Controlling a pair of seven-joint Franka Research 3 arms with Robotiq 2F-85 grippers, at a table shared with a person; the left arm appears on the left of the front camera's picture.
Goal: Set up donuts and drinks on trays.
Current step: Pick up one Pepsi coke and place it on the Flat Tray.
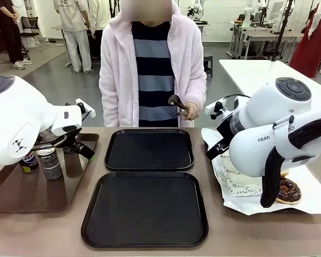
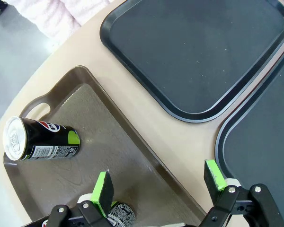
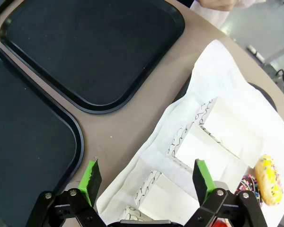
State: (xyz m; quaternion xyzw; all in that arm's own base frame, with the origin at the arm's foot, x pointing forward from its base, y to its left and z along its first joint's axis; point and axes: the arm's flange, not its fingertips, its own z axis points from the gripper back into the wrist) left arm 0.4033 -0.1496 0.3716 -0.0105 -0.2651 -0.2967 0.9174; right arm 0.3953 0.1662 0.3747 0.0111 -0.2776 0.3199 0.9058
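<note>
Front view sets out the opening step: the two black trays, the far tray (image 1: 149, 150) and the near tray (image 1: 144, 210), lie bare in the middle of the desk (image 1: 224, 235), one behind the other, rims almost touching; none of the task's things sits on them yet. The drinks stand upright on the brown tray (image 1: 16, 198) at the robot's left; the Pepsi can (image 1: 28, 161) is at the outer side, the grey can (image 1: 51, 163) just beside it. The donuts lie at the right on white paper (image 3: 222, 75), among folded paper holders (image 3: 213, 127); a chocolate donut (image 1: 288, 191) shows beneath the right arm, and a yellow-iced donut (image 3: 268, 179) in the right wrist view.

The left end effector (image 2: 158, 182) is released, pads wide apart and holding nothing; it hangs above the inner edge of the brown tray, with the grey can's top just under one finger. The right end effector (image 3: 146, 175) is likewise released and empty, above the paper holders. The person's hand (image 1: 191, 110) holds tongs (image 1: 176, 100) at the far side.

I judge the first pick to be still to come, most likely a drink on the left. The next move calls for centring the spread fingers over one upright can; coming down around its body clear of its neighbour; closing; then lifting it over the brown rim to a black tray.
</note>
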